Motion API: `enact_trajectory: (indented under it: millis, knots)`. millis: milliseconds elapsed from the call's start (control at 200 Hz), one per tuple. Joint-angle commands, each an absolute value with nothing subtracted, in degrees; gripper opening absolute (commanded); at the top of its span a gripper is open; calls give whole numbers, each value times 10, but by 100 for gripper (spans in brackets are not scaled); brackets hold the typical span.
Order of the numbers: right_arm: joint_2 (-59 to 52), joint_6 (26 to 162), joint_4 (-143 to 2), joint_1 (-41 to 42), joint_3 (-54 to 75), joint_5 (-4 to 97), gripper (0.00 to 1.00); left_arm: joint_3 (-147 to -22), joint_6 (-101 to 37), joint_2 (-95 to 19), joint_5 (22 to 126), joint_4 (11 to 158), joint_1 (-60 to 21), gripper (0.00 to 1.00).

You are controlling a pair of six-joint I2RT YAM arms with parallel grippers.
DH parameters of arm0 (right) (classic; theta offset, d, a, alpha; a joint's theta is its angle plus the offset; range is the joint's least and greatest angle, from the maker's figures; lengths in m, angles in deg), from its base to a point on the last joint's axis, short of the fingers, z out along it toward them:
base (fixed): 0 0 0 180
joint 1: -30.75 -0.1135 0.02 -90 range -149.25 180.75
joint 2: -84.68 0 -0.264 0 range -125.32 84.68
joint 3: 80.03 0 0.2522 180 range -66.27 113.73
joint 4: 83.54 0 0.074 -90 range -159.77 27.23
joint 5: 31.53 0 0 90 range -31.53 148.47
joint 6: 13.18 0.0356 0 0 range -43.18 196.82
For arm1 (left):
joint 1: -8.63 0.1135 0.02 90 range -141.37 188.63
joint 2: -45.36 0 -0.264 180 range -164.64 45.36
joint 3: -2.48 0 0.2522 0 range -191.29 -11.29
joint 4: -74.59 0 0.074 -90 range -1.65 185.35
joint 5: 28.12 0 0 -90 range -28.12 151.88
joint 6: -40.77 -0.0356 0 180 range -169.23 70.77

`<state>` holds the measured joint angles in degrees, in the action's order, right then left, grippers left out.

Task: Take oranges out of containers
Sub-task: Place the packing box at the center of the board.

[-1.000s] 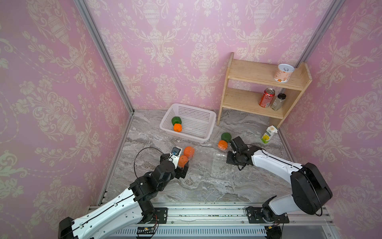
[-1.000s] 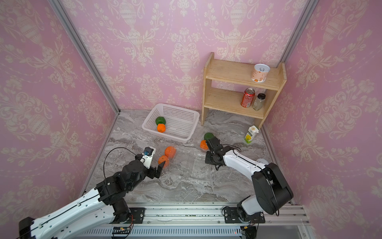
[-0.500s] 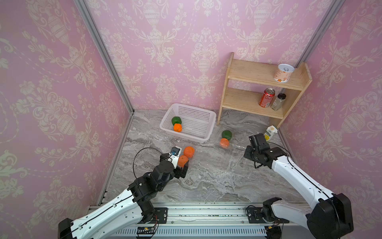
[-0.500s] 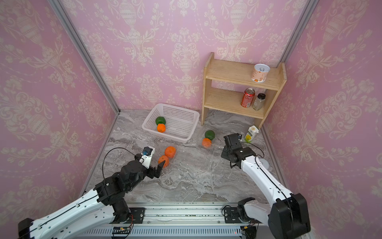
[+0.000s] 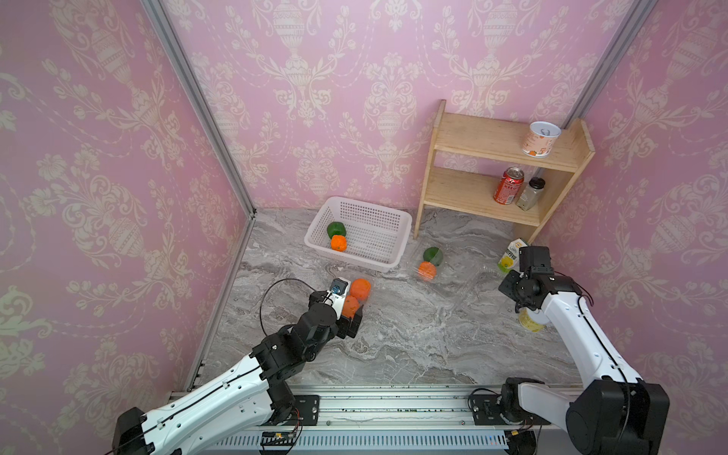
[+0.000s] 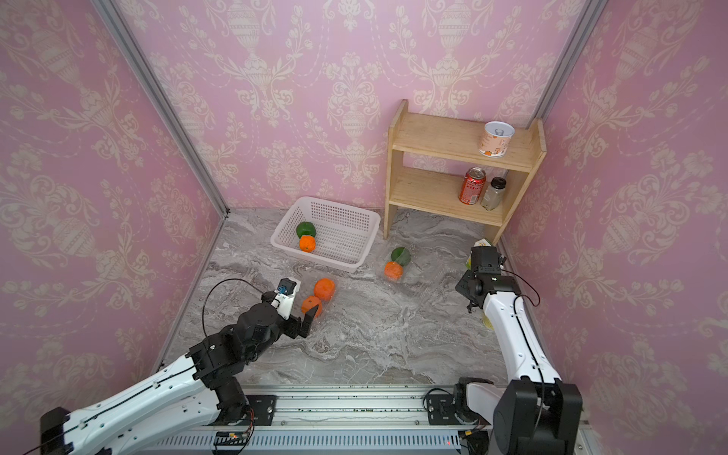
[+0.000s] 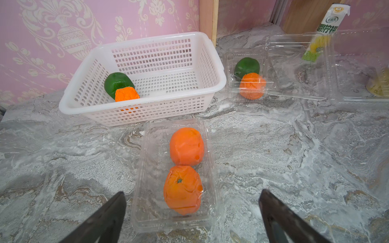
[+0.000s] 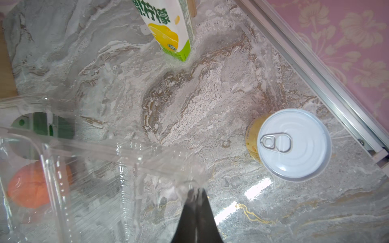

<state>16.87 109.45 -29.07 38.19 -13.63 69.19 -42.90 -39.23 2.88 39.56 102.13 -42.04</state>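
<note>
Since the left fingers [image 7: 109,214] hang spread wide either side of the clamshell box [image 7: 150,168], its long axis runs straight ahead; nearer orange [image 7: 182,192] sits between them; right fingers [image 8: 195,218] pinch closed on the second clamshell lid [image 8: 147,155].

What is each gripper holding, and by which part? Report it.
The right gripper pinches the clear container by its thin plastic edge; the left gripper, open, holds nothing.

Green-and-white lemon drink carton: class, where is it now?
In a top view the carton stands on the grey marble tabletop, on the robot's right, beside the two-tier wooden shelf's foot.
</note>
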Motion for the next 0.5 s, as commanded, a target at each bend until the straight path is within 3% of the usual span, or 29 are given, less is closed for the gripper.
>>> enact_trajectory:
  millis: [0, 130, 195, 315, 495]
  knots:
    - [168, 1096, -307, 397, -144, 709, 2, -442, -390, 19, 388, 1036, -415, 99]
    - [183, 1105, -332, 400, -152, 750, 18, -454, -395, 10, 368, 1057, -414, 99]
    - [182, 1107, -334, 401, -147, 769, 38, -459, -393, 6, 363, 1065, -412, 99]
    - [150, 1098, -340, 401, -130, 742, 65, -464, -389, 2, 364, 1073, -411, 99]
    - [149, 1062, -372, 374, -132, 701, 67, -486, -384, -4, 354, 1102, -408, 99]
